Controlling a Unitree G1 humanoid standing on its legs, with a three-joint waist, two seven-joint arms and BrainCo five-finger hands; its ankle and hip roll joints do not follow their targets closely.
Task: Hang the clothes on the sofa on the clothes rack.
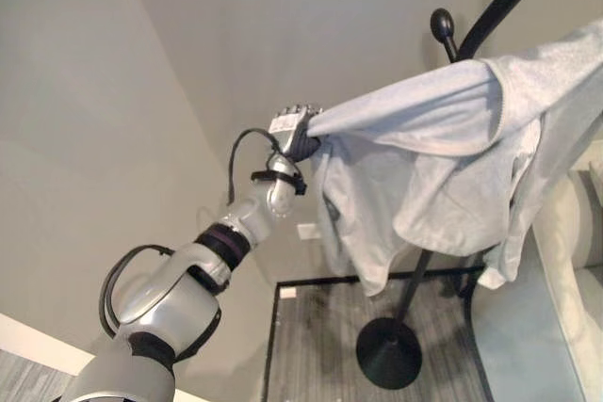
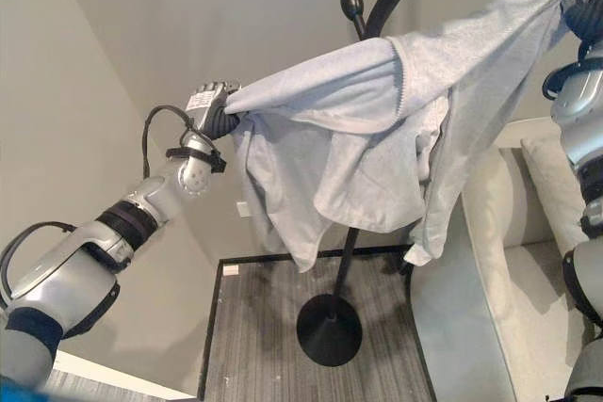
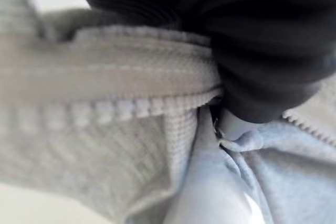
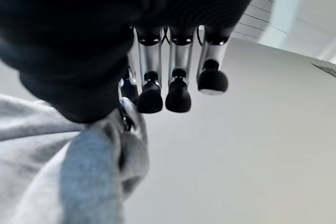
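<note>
Fingers of the left hand (image 2: 215, 110) and right hand (image 2: 586, 8) pinched the light-grey knit garment (image 2: 377, 129), stretching it wide over the black metal clothes rack (image 2: 377, 7) to drape it there.

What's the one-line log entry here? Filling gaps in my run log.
stage: hanging | grey garment held stretched in front of rack | left hand: gripping | right hand: pinching

A home-style living room: a pale cushioned sofa (image 2: 528, 233) stands against plain grey walls (image 1: 113, 91), and a black coat stand (image 2: 332, 327) with a round base rests on grey wood-look flooring (image 2: 264, 327).
</note>
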